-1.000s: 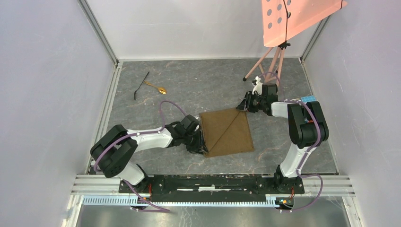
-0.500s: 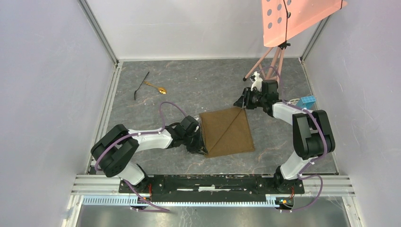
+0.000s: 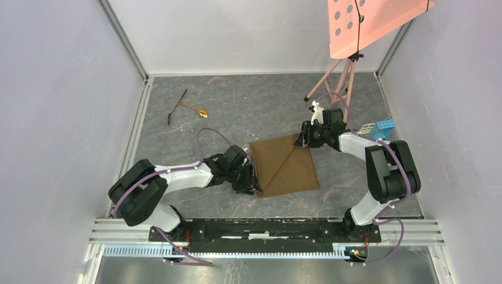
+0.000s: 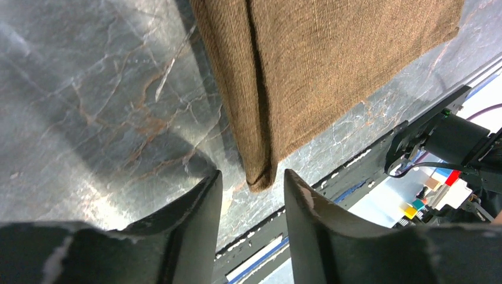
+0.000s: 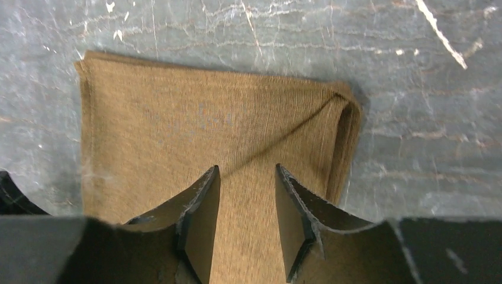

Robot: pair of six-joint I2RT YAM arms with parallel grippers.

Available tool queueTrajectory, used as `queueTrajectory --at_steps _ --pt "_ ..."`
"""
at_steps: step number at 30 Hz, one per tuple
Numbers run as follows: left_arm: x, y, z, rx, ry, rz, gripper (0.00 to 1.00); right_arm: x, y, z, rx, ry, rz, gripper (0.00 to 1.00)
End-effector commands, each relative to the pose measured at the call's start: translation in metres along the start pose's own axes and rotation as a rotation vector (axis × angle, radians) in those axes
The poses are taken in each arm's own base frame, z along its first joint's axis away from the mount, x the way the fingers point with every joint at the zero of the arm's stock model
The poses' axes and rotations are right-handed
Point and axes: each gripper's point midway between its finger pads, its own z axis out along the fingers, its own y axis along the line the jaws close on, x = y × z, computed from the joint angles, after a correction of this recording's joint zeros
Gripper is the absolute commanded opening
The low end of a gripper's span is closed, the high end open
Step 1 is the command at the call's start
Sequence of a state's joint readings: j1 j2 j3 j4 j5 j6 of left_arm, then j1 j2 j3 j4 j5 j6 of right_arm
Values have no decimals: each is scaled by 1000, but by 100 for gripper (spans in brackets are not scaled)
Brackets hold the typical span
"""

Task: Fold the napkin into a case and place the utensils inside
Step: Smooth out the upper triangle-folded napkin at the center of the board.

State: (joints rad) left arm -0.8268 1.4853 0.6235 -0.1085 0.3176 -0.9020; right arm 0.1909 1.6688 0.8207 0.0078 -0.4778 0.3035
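The brown napkin (image 3: 285,164) lies folded on the grey table, with a diagonal flap across it; it also shows in the left wrist view (image 4: 331,65) and the right wrist view (image 5: 195,130). My left gripper (image 3: 253,180) (image 4: 251,180) is open at the napkin's near left corner, whose tip lies just beyond the fingertips. My right gripper (image 3: 303,135) (image 5: 245,171) is open over the napkin's far right corner, with cloth showing between the fingers. The gold spoon (image 3: 195,109) and the thin black utensil (image 3: 176,107) lie together at the far left, away from both grippers.
A pink perforated board on a tripod stand (image 3: 343,77) is at the far right. A blue block (image 3: 385,125) and a pale block (image 3: 367,128) lie by the right wall. Aluminium rails (image 3: 266,228) line the near edge and the left side.
My right gripper swung out past the napkin's far corner, then came back over that corner. The left arm has barely shifted. The napkin lies the same.
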Motion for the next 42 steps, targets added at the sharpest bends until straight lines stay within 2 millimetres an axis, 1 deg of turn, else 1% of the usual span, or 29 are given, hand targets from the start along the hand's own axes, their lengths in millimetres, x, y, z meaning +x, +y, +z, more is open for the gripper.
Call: queueTrajectory --at_steps 1,2,4,6,8,9,10,12,13,14,16,19,20,21,23,25,27,29,31,33,35,36,37,40,42 --pt "-1 -5 -14 4 -12 5 53 -8 0 -25 99 -13 -115 46" --pt "-3 -4 -16 -2 -13 10 54 -5 4 -25 85 -8 -113 47" --pt "-8 -6 -21 -7 -26 19 57 -1 17 -21 33 -5 -107 47" --pt "-16 -11 -28 8 -45 21 62 2 36 -13 -30 4 -106 47" --pt "-23 -22 -35 44 -64 17 66 6 60 -2 -99 23 -121 48" --pt "-27 -30 -38 68 -69 17 67 9 70 3 -133 35 -119 49" --pt "-30 -38 -41 94 -74 17 67 9 81 8 -177 27 -119 51" --pt "-35 -57 -43 168 -73 16 67 13 91 14 -245 28 -95 51" --pt "-37 -66 -41 199 -67 18 67 15 92 16 -261 26 -86 52" --pt "-40 -75 -40 232 -57 19 67 17 91 18 -262 24 -85 55" --pt "-46 -88 -33 276 -46 23 66 24 89 22 -278 30 -79 57" --pt "-55 -87 -12 281 -40 8 65 40 84 26 -315 45 -39 60" --pt "-55 -82 -4 265 -36 -1 63 43 79 27 -313 47 -27 60" --pt "-55 -71 6 230 -36 -10 62 47 74 29 -302 52 -21 60" --pt "-53 -42 20 123 -49 -6 61 48 59 31 -256 48 -22 61" --pt "-45 -20 27 62 -47 -2 61 45 55 33 -221 49 -50 62" --pt "-36 -6 29 35 -33 -9 61 41 54 33 -208 63 -83 62" --pt "-30 -4 26 45 -22 -12 61 33 46 31 -150 65 -114 64" --pt "-28 -10 20 69 -23 -11 62 18 45 27 -113 50 -156 65" --pt "-30 -24 9 107 -30 -3 64 -3 48 21 -88 22 -195 66" --pt "-38 -46 -5 165 -43 16 65 -18 47 14 -51 6 -222 68" --pt "-39 -54 -12 176 -43 22 66 -24 44 12 -34 -3 -227 69" --pt "-45 -64 -19 194 -55 36 67 -30 40 10 -25 -17 -226 70" --pt "-63 -86 -33 218 -92 76 69 -35 32 11 -54 -21 -181 70" --pt "-78 -88 -34 207 -114 75 70 -33 27 14 -74 -23 -151 70"
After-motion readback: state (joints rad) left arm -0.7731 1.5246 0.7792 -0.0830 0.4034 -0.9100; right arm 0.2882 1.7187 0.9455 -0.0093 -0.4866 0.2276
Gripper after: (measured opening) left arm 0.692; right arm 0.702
